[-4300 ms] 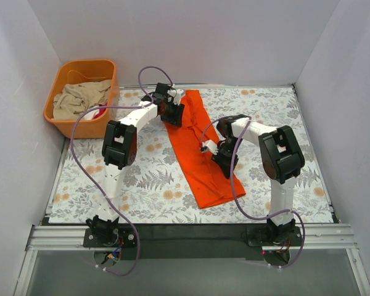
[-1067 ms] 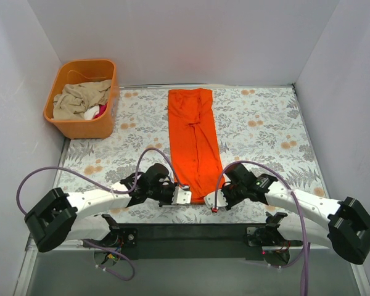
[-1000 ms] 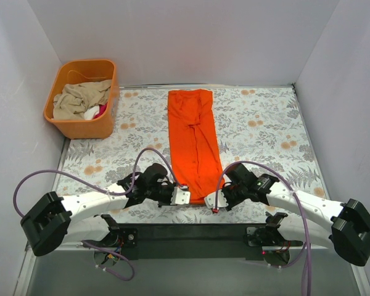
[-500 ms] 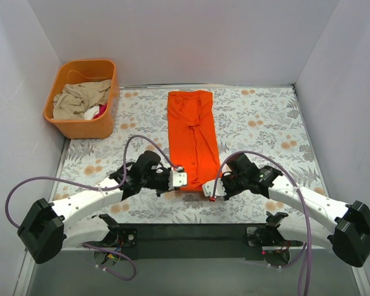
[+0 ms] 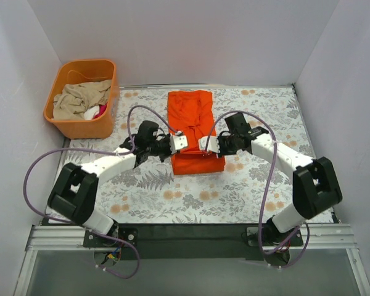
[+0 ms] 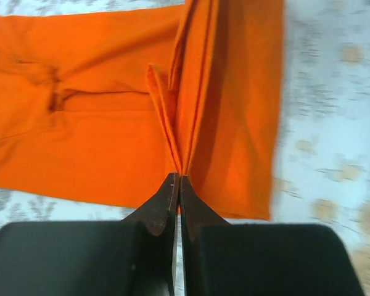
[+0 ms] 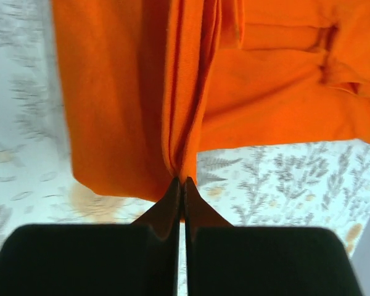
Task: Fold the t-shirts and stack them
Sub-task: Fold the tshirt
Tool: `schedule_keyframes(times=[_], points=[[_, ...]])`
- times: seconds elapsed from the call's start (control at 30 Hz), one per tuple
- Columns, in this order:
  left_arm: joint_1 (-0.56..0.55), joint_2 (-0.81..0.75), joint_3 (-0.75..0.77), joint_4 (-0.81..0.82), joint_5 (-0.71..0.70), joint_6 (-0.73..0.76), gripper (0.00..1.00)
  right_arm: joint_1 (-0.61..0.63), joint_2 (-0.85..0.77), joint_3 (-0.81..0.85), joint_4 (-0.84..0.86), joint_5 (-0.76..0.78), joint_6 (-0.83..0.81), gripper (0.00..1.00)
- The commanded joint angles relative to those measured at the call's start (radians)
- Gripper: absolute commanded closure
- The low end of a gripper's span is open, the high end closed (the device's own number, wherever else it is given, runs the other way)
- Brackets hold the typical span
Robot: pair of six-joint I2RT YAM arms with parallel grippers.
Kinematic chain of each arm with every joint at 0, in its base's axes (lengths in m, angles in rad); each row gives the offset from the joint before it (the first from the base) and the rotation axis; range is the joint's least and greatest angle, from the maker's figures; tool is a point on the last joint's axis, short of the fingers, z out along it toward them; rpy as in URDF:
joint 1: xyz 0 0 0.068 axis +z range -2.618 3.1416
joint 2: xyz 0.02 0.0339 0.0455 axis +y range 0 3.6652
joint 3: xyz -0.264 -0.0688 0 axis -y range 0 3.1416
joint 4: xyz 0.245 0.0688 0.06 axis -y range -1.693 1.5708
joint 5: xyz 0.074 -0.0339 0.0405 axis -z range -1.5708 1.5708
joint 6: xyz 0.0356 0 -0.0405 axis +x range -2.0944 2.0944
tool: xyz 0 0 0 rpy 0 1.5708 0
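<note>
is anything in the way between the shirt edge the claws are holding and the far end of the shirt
Nothing visible. The left claw and right claw are both shut on a lifted edge of the orange t-shirt, whose far half lies bare on the floral tablecloth. The orange tub sits well off to the left.

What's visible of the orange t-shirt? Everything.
The orange t-shirt is plain bright orange-red soft cloth, folded into a long narrow strip on the floral tablecloth, mid-table toward the far edge. Its near end is lifted and doubled back over itself. The left gripper and right gripper each pinch that raised edge, shut.
</note>
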State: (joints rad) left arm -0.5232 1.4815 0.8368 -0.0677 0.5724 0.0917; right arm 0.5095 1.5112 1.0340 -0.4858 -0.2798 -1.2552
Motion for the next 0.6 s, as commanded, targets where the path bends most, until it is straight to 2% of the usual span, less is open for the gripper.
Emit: schedule_keyframes(times=[0.0, 0.13, 0.3, 0.57], points=[[0.072, 0.089, 0.125, 0.091, 0.03, 0.059, 1.0, -0.048, 0.102, 0.121, 0.018, -0.015, -0.05, 0.99], [0.126, 0.239, 0.241, 0.094, 0.055, 0.088, 1.0, -0.077, 0.214, 0.268, 0.018, -0.022, -0.064, 0.99], [0.17, 0.333, 0.326, 0.108, 0.063, 0.103, 1.0, -0.103, 0.369, 0.403, 0.021, -0.029, -0.066, 0.99], [0.195, 0.428, 0.381, 0.141, 0.05, 0.114, 1.0, -0.115, 0.489, 0.491, 0.05, -0.019, -0.047, 0.99]])
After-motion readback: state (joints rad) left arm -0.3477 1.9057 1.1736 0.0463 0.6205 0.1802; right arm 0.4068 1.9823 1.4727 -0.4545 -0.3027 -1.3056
